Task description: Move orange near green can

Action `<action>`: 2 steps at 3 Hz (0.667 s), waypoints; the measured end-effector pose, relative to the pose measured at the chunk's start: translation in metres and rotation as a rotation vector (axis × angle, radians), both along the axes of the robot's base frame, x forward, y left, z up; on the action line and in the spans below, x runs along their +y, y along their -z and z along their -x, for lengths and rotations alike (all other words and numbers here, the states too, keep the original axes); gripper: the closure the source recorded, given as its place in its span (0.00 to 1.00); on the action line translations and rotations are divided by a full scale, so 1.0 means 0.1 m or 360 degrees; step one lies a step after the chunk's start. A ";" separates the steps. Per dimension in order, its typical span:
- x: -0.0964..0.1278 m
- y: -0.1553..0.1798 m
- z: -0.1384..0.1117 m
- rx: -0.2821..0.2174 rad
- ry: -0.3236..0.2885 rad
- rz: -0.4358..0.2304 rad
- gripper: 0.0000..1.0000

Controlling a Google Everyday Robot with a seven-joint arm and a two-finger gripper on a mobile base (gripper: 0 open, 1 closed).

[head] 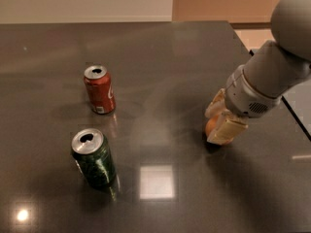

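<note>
The orange (210, 127) rests on the dark table (165, 62) at the right, mostly hidden between my gripper's fingers. My gripper (219, 118) reaches down from the grey arm at the right, with its cream fingers (226, 130) closed on either side of the orange. The green can (95, 159) stands upright at the front left, far from the orange, silver top and tab opening showing.
A red can (99, 90) with white lettering stands upright behind the green can, left of centre. The table's right edge (243, 41) runs close behind the arm. Light glares show on the table near the front.
</note>
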State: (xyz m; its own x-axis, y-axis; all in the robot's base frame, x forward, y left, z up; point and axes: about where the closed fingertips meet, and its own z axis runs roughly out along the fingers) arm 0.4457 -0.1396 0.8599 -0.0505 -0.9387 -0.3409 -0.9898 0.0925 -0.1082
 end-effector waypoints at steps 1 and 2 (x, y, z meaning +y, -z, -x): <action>0.20 -0.15 0.01 0.0002 -0.0059 -0.0066 1.00; 0.54 -0.26 0.06 0.0017 -0.0158 -0.0160 1.00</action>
